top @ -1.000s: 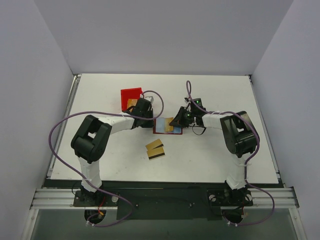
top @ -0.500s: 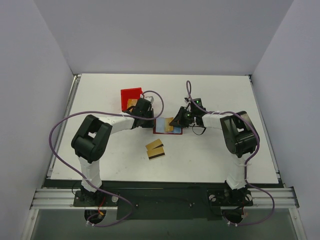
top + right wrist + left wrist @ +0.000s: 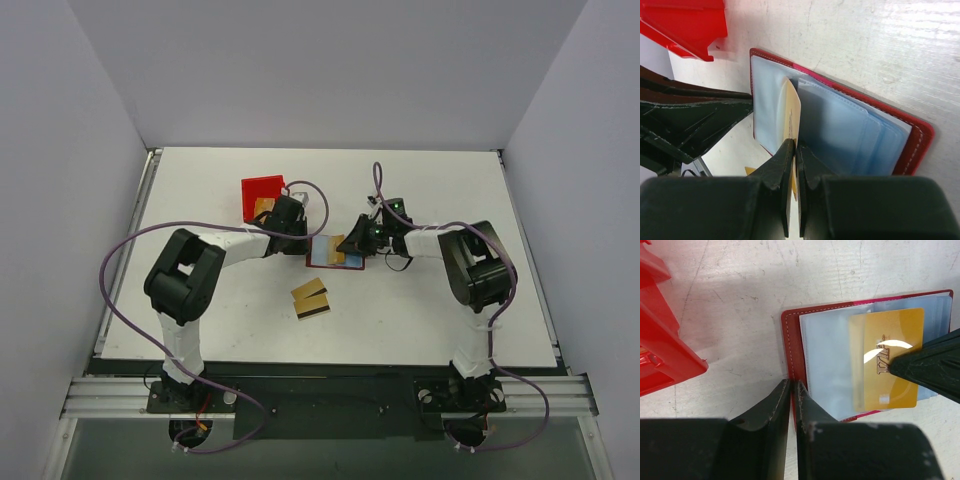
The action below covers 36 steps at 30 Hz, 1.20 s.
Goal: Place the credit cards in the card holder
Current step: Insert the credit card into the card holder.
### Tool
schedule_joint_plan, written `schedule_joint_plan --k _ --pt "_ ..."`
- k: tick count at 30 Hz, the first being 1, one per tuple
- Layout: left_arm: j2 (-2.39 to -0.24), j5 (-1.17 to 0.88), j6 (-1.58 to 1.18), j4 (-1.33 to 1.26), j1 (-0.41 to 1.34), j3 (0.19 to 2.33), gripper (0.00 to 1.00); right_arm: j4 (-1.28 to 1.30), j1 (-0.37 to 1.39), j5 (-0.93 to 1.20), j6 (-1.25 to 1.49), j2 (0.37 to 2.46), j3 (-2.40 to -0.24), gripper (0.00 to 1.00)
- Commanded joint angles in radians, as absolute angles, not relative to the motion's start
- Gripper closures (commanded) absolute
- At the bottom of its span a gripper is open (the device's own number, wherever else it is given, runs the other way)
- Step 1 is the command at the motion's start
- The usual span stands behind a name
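One gold card (image 3: 793, 107), edge-on in card holder (image 3: 918, 136), seemingly nipped by right pincer (image 3: 794, 146).

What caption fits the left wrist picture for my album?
Left pincer pinches the edge of the red wallet; right pincer holds a gold card inside.

We are looking at a robotics lab cell: a white tabletop (image 3: 200, 330) boxed in by plain pale walls (image 3: 80, 120), the left arm (image 3: 185, 275) and right arm (image 3: 470, 265) mounted by an aluminium rail (image 3: 330, 385), and purple cables (image 3: 110, 300) looping loose.
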<state>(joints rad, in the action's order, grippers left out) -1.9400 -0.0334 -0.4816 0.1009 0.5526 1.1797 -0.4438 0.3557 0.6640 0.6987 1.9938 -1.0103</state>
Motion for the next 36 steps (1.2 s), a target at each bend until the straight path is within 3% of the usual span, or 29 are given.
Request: schedule_joint_plan --k 1,33,36 --pt "-1.976 -0.071 -0.472 0.087 0.575 1.207 0.82 -0.460 0.385 0.719 0.678 2.034 -0.980 1.00" --pt "-1.979 -0.090 -0.492 0.092 0.627 1.201 0.83 -0.457 0.443 0.569 0.801 2.072 -0.988 1.00" --pt "-1.977 -0.090 -0.498 0.091 0.632 1.195 0.83 -0.411 0.443 0.552 0.787 2.053 -0.994 0.94"
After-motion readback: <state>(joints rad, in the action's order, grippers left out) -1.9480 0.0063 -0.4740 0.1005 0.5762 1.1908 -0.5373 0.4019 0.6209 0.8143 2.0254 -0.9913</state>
